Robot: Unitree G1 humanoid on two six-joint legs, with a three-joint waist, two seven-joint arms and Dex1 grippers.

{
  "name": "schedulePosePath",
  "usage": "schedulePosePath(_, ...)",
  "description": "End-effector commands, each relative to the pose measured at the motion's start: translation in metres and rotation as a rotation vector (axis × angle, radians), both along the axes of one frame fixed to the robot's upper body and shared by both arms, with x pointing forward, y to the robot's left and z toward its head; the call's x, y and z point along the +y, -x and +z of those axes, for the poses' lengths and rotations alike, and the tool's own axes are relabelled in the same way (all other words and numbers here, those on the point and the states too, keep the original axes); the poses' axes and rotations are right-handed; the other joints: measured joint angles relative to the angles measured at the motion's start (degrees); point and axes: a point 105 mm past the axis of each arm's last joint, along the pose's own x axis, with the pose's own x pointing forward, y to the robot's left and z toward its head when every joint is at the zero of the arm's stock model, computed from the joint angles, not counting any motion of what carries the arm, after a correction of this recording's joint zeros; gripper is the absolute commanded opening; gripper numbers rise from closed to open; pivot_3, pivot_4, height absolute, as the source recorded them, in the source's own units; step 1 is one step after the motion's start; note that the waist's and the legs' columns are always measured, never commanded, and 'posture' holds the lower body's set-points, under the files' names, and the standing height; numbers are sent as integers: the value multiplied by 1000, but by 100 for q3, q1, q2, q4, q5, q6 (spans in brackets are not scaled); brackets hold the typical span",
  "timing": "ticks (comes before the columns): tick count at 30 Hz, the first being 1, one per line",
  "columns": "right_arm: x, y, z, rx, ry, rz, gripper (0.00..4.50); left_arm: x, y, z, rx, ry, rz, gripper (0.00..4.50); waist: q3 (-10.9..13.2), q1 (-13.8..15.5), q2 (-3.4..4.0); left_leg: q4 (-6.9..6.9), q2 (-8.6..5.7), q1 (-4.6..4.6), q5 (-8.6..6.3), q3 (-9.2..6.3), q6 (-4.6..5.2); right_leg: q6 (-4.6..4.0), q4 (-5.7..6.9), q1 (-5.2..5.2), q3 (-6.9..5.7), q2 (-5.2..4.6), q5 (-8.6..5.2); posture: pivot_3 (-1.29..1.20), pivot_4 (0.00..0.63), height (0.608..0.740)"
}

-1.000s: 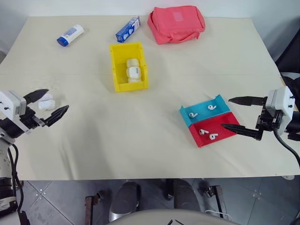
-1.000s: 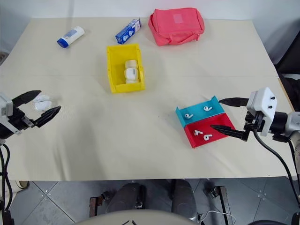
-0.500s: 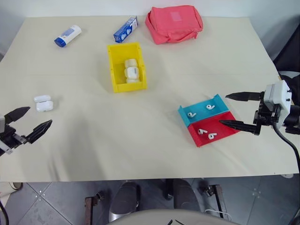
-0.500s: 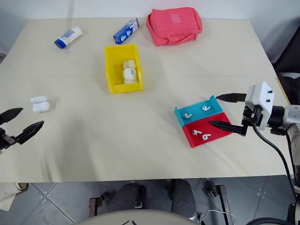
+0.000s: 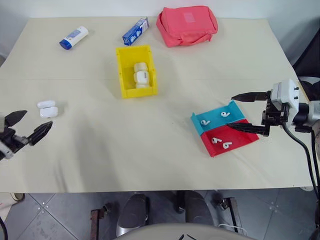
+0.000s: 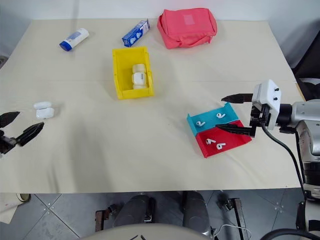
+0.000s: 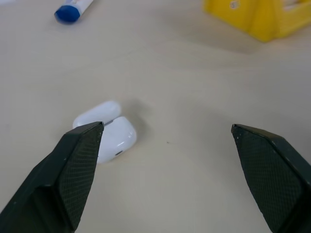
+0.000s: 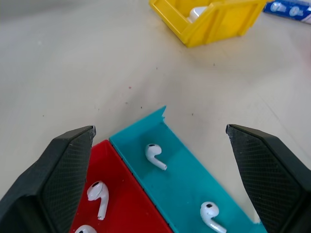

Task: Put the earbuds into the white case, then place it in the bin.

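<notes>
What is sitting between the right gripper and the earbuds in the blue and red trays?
Nothing visible. The right gripper is open beside the trays, and the earbuds lie uncovered, with only the low tray walls around them.

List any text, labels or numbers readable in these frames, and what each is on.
None can be read.
White tube with blue cap: has a label, too small to read.
Blue and white carton: printing too blurred to read.
Case in the yellow bin: small dark mark, illegible.
</notes>
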Motion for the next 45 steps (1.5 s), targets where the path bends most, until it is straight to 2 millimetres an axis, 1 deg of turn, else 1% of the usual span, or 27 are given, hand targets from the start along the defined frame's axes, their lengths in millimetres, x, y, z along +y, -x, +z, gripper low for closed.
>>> schedulePosePath(1,7,1,10,-46,2,53,4500,4,-10,4,165,-24,181,4477,-1,-10,-1,0,-1,2,4,2,8,0,1,0,3,2,0,0,150,740)
schedulePosePath(4,13,0,13,-56,-1,82,4500,8,-20,4,286,-10,303,4477,0,-19,-1,0,0,5,7,4,14,0,5,-2,25,19,0,0,150,740)
schedulePosePath(8,19,-1,12,-61,3,114,4500,15,-35,6,389,17,425,4477,-2,-11,-5,0,1,11,9,16,10,-1,28,-14,46,31,-1,0,150,740)
schedulePosePath(10,22,-1,13,-63,0,131,4500,14,-47,9,424,54,460,4477,-5,-3,-17,0,4,10,13,19,3,-1,28,-18,49,40,-3,0,150,740)
schedulePosePath(12,24,-2,13,-68,0,141,4500,17,-57,10,455,54,506,4477,-7,-7,-21,0,4,9,16,20,-1,-2,31,-19,52,43,-3,0,150,740)
schedulePosePath(15,25,-3,14,-75,0,146,4500,24,-69,14,483,81,576,4477,-9,-10,-26,0,4,9,21,29,-6,-1,37,-28,60,47,-3,0,150,740)
schedulePosePath(18,25,-3,13,-79,1,146,4500,26,-75,17,506,110,609,4477,-11,-15,-29,0,-2,5,25,47,-9,-1,38,-38,63,58,-3,0,150,740)
schedulePosePath(23,23,0,13,-84,12,146,4500,27,-79,18,557,156,651,4477,-11,-21,-39,0,-6,7,30,61,-18,0,38,-40,65,67,-4,0,150,740)
schedulePosePath(26,22,0,14,-88,16,144,4500,27,-78,17,590,184,671,4477,-11,-22,-40,0,-5,10,31,68,-18,1,39,-41,70,67,-5,0,150,740)
schedulePosePath(32,21,-1,13,-86,24,140,4500,29,-73,1,666,206,684,4477,-12,-17,-43,1,-6,12,32,105,-20,2,41,-41,71,66,-5,0,150,740)
schedulePosePath(37,21,0,13,-78,24,147,4500,30,-73,-10,692,217,682,4477,-13,-18,-49,1,-5,13,33,117,-21,2,42,-41,73,67,-5,0,150,740)
schedulePosePath(40,21,0,13,-73,19,150,4500,27,-78,-14,688,220,666,4477,-13,-4,-52,2,-5,15,33,119,-21,2,44,-41,74,66,-5,0,150,740)
schedulePosePath(45,20,1,14,-68,13,147,4500,25,-84,-14,676,212,644,4477,-14,-4,-54,3,-6,16,34,122,-20,2,48,-41,76,64,-5,0,150,740)
